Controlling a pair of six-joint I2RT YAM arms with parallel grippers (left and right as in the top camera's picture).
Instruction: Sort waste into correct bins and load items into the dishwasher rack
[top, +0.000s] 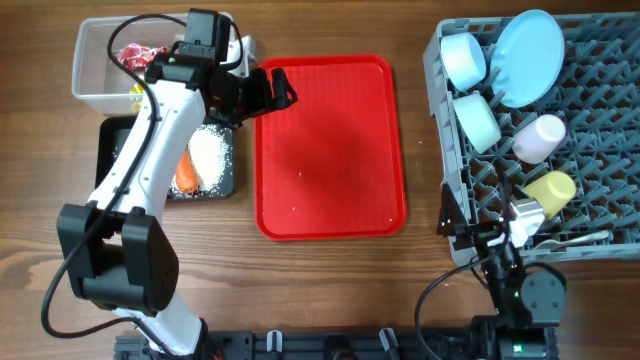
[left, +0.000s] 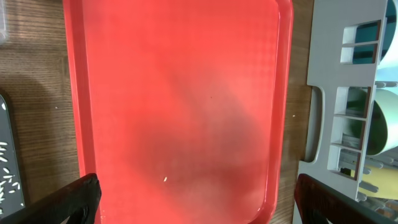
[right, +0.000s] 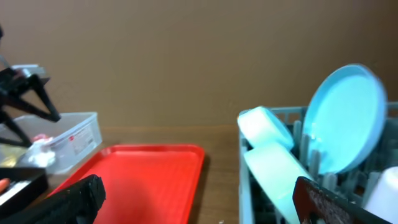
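Left gripper (top: 283, 88) hangs over the far left corner of the flat red tray (top: 330, 215), jaws spread wide, nothing between them. Right gripper (top: 470, 232) hovers by the near left corner of the grey dishwasher rack (top: 600, 110), jaws likewise wide apart and empty. The rack holds a light-blue plate (top: 530, 55) standing on edge at the back, two pale-blue bowls (top: 478, 120) along its left side, and a pink cup (top: 540, 137) and a yellow cup (top: 550, 190) nearer the middle. The clear tub (top: 90, 60) at far left contains red and yellow wrappers (top: 135, 55). Just beside it, the black tray (top: 108, 150) carries the carrot (top: 186, 172) next to a heap of white rice (top: 208, 155). A few stray grains (left: 165, 179) lie on the red tray
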